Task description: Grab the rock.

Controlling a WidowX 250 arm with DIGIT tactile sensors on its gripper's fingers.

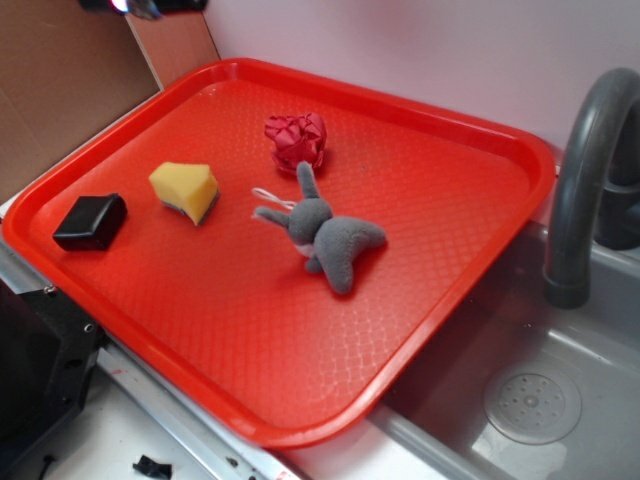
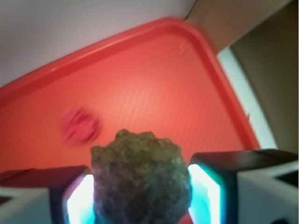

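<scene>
In the wrist view the rock [image 2: 141, 179] sits squarely between the 2 fingers of the gripper [image 2: 142, 196], its lumpy brown-grey sides pressed against the glowing inner pads [image 2: 80, 201] on either side, so the jaws are stopped well apart around it and holding it. The rock fills the gap and rises above the fingertips, well clear of the red tray [image 2: 154, 88] seen blurred below it, with the red wrinkly ball [image 2: 79, 125] a soft smudge on the tray surface. In the exterior view only a dark sliver of the arm [image 1: 140, 6] shows at the top left edge, above the tray's far corner; the rock itself cannot be seen there. On the tray [image 1: 420, 300] lie 4 things: a black block [image 1: 90, 221] near the left rim, a yellow sponge wedge [image 1: 185, 190] just beside it, the red ball [image 1: 297, 140] farther back, and a grey plush toy [image 1: 322, 232] near the middle.
</scene>
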